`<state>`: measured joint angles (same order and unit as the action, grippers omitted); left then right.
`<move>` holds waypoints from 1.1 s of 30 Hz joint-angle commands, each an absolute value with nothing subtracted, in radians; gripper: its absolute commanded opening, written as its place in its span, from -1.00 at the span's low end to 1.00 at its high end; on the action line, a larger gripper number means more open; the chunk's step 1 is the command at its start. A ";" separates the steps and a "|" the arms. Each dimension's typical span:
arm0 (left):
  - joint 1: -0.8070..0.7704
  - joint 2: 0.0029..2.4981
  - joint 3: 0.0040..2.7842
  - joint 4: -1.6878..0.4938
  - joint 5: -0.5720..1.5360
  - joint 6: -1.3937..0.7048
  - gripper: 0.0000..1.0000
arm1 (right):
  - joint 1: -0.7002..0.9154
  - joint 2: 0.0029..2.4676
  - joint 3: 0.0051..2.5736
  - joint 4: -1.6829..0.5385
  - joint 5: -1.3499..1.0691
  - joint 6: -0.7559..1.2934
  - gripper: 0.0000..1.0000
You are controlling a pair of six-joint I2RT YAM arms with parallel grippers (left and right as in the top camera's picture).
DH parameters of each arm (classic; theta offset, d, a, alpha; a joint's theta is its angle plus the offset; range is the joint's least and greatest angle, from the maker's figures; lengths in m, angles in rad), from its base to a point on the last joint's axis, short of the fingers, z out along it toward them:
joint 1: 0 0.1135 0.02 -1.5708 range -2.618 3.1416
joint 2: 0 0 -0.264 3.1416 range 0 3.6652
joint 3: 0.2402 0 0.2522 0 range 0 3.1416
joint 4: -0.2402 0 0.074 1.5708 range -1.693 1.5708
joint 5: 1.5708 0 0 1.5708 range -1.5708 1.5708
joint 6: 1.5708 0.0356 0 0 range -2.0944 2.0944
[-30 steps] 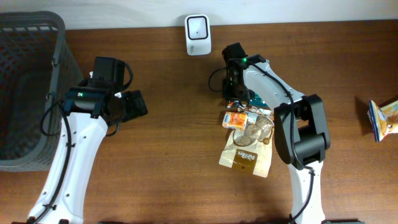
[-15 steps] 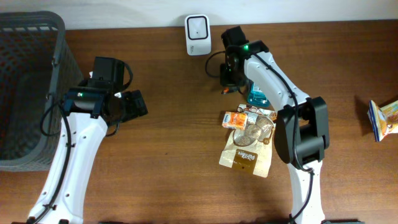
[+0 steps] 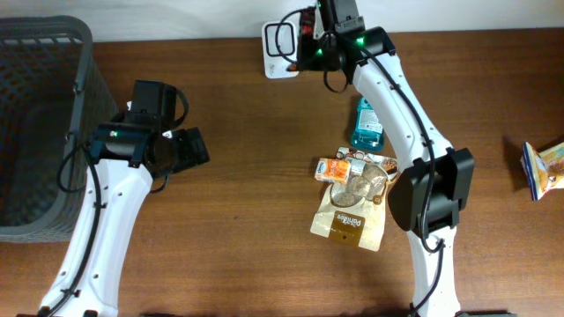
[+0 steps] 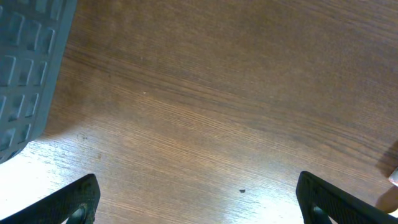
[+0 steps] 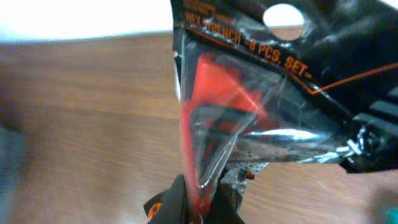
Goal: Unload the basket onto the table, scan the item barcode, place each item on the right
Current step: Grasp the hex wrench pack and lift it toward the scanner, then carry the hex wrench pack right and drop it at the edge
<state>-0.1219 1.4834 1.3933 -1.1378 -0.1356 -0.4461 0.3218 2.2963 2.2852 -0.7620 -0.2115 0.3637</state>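
Wooden tabletop [image 3: 238, 229], brown, grain running left to right. Grey mesh basket [image 3: 40, 114] at its left edge, just beside the left arm.

Left end effector [image 3: 185, 148] hangs over bare wood with its jaws wide and nothing between them (the left wrist view gives only wood and a corner of the basket).

Heap of goods near the right arm's base:
- brown pouch [image 3: 350, 224] nearest the front
- clear packets and an orange packet [image 3: 332, 169] overlapping the pouch's far edge
- teal bottle [image 3: 367, 123] lying just beyond, beside the arm's long link

One more printed packet [image 3: 545, 169] lies well apart at the right edge.

White barcode scanner [image 3: 280, 62] stands at the back edge.

Right end effector [image 5: 194, 205] sits at the scanner, pinched narrow on the item. The item is a clear bag [image 5: 227, 124] with a black header card, a hang hole, orange lettering ending "6 PCS. SET" and a red part inside (contents otherwise blurred). The bag is held off the wood and overlaps the scanner's top from overhead.
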 commanded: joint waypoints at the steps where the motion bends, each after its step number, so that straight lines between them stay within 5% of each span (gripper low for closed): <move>1: -0.120 1.471 1.403 -1.139 -0.147 -0.458 0.98 | 0.331 2.302 2.309 -0.602 -0.345 0.482 -0.92; 16: -0.120 1.471 1.403 -1.139 -0.147 -0.458 0.98 | 0.360 2.494 2.309 -0.388 -0.329 0.900 -0.92; 33: -0.120 1.471 1.403 -1.139 -0.147 -0.458 0.98 | 0.234 2.379 2.310 -0.482 -0.387 0.841 -0.92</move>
